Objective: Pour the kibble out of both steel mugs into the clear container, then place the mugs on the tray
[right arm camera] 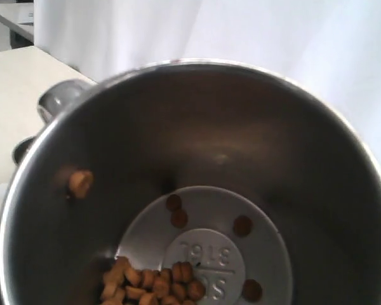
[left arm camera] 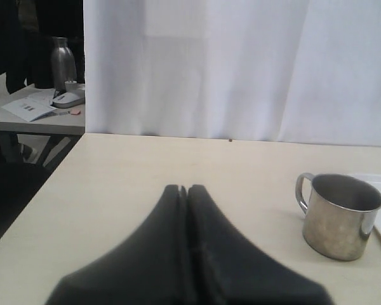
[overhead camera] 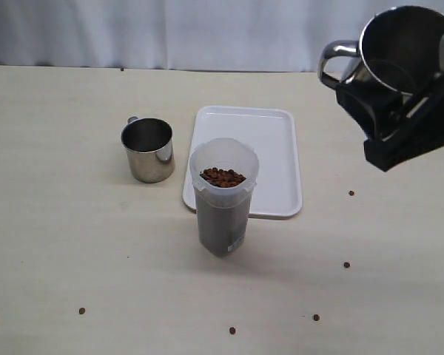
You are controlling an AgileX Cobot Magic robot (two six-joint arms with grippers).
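Observation:
High at the right of the exterior view, my right gripper (overhead camera: 391, 103) is shut on a steel mug (overhead camera: 399, 44), tipped with its mouth toward the camera. The right wrist view looks into this mug (right arm camera: 197, 127); some kibble (right arm camera: 152, 283) lies at its bottom, and the fingers are hidden. The clear container (overhead camera: 222, 200) stands mid-table, partly filled with kibble (overhead camera: 222, 177). Behind it lies the white tray (overhead camera: 274, 133), bare. A second steel mug (overhead camera: 148, 150) stands upright left of the tray. My left gripper (left arm camera: 183, 189) is shut and empty, apart from that mug (left arm camera: 340, 219).
Loose kibble pellets (overhead camera: 346, 264) are scattered over the front and right of the table. A white curtain (overhead camera: 170, 29) hangs behind the table. The left wrist view shows a side table with a metal bottle (left arm camera: 62, 63) and papers beyond the table's corner.

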